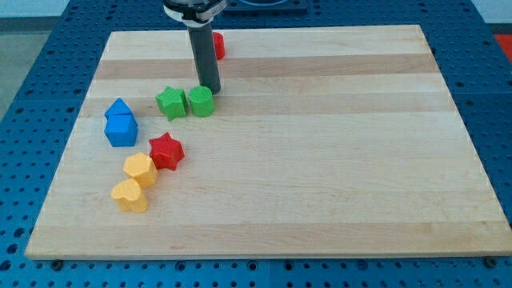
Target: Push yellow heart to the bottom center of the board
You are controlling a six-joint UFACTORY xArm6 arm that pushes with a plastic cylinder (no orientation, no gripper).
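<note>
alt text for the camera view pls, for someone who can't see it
My tip rests just behind a green block and green star block near the top left of a wooden board. The yellow heart block lies at lower left beside a yellow block, a red star block and two blue blocks; a red block sits behind the rod.

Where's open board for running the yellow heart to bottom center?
Free: everything toward the view's right of the red star, bottom centre included. Crowded: the view's left, where the yellow heart, yellow block, blue blocks and green blocks cluster; my tip is beside the greens.
</note>
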